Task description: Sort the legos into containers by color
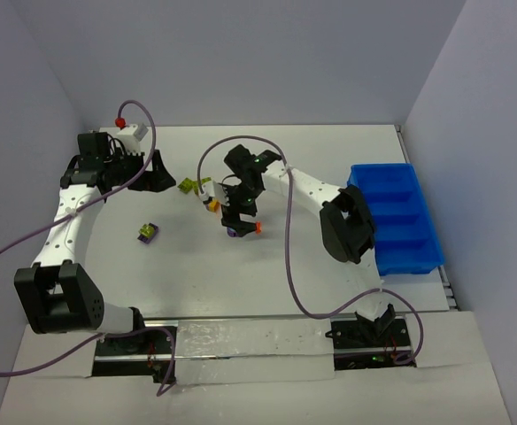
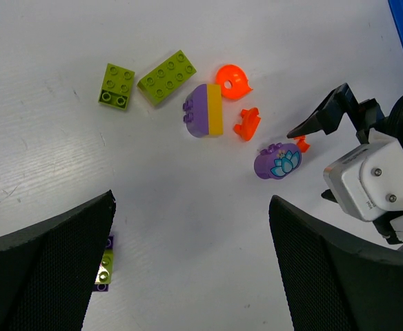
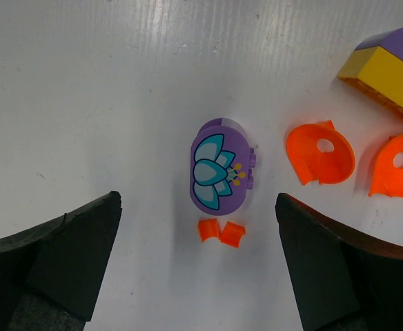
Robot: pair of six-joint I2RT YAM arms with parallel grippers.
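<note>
Spread wide on the right gripper [image 3: 197,214], both black fingers far apart, nothing pinched. Right under it, between the two fingers, a round purple piece [image 3: 219,172] with a blue flower picture, flat on the white table [image 3: 84,83]. Just beside that piece, a tiny orange bit [image 3: 221,232]. Off to one side, two round orange pieces [image 3: 319,152] with holes, close together. Past those, a purple and yellow block [image 3: 395,65], partly out of the picture.

Spread wide too on the left gripper [image 2: 191,207], nothing pinched, up above the table. Close by one of its fingers, a small purple and green stack [image 2: 105,265], half hidden. Farther out, two lime-green bricks [image 2: 165,76] just beside each other, near the purple and yellow block.

From the top view, left gripper over at the far left of the table, well apart from the little pile in the middle. Purple and green stack alone, between the left arm and the pile. Bright blue tray [image 1: 396,217] at the right edge of the table, partly behind the right arm, well apart from the pile. Every piece in view flat on the table, outside the tray.
</note>
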